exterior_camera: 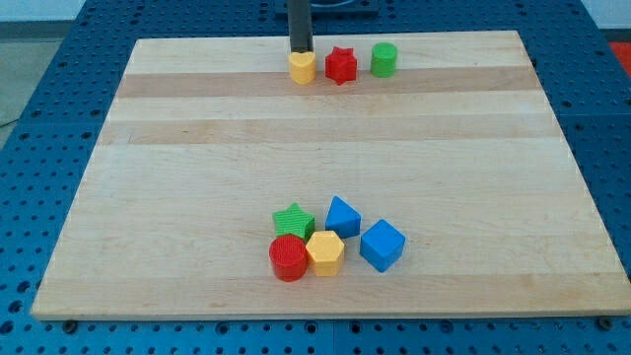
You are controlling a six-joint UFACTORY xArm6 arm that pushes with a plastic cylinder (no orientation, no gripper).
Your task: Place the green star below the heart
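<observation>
My rod is coming straight down from the view's top, upright and dark, and my tip [300, 51] is resting at the far edge of the yellow heart [302, 68], touching it or just behind it; I cannot tell which. It is a bare rod, so there is nothing on it to spread or pinch, and it is holding nothing.

The heart is sitting at the far side of the board [177, 148], left of centre in a short row. Just right of it the red star [341, 66] is standing, and right again, a little apart, the green cylinder [384, 59].

At the near side a second cluster is lying, well apart from my tip. Going left to right: the red cylinder [288, 257] is sitting nearest, the green star [294, 221] is just behind it and touching, the yellow hexagon [325, 253] is pressing against the red cylinder's right, a blue block [342, 216] is standing behind the hexagon, and a blue cube [382, 245] is closing the group on the right.

The board is holding all eight blocks; it has no containers.
</observation>
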